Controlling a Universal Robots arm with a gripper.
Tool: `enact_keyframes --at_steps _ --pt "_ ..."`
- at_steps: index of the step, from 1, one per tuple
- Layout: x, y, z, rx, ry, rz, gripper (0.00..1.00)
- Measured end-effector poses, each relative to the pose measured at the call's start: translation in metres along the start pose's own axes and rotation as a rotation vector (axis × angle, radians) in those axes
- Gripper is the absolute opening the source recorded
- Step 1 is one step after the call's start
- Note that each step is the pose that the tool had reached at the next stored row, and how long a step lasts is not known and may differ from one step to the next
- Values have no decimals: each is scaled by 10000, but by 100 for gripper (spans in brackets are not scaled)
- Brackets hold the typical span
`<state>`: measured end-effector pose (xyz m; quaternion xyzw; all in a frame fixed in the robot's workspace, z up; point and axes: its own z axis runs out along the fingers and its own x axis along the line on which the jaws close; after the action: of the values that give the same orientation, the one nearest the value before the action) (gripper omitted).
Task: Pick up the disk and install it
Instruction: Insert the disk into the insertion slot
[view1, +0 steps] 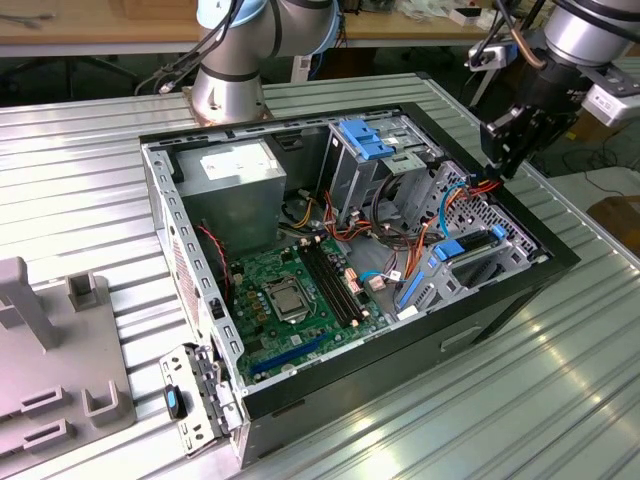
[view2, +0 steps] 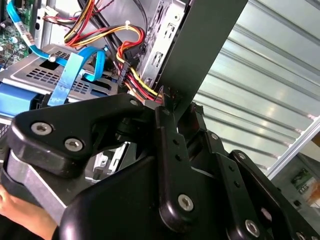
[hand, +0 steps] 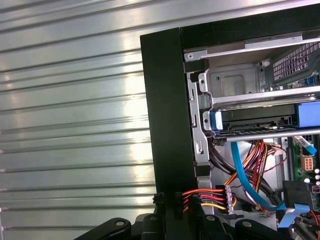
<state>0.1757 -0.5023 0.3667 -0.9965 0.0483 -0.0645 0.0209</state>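
The disk (view1: 462, 249) lies in the drive cage at the open computer case's corner on the exterior view's right; its blue carrier rail (hand: 216, 121) shows under a metal bar, and its blue frame (view2: 17, 97) sits below a perforated plate. My gripper (view1: 497, 160) hangs over the case's black rim, beyond the disk and a short way from it. In both wrist views the fingertips (hand: 159, 201) stand part open beside a small black power connector (hand: 177, 200) at the end of red, orange and yellow wires (view2: 134, 80). The gripper (view2: 177, 102) is not touching the disk.
The open case (view1: 300, 395) lies on a ribbed metal table (view1: 480, 400), with its motherboard (view1: 290, 295), grey power supply (view1: 235, 175) and a raised blue-latched cage (view1: 365, 140) exposed. A blue data cable (hand: 239, 172) loops nearby. A grey fixture (view1: 50, 350) stands at the exterior view's left. A hand (view2: 20, 212) shows behind the gripper body.
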Motion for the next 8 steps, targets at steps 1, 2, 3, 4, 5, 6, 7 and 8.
enact_keyframes --at_steps 1,2,3,4,5,6,7,8 --pt "0 1 1 -1 4 0 32" --pt "1 0 2 -1 7 0 32" --pt "1 0 3 1 8 1 30" --pt "1 0 3 2 8 1 30" --pt "1 0 4 2 8 0 23" --pt "1 0 4 2 8 0 23" --pt "1 1 4 2 8 0 23" --pt "1 0 5 3 9 0 23"
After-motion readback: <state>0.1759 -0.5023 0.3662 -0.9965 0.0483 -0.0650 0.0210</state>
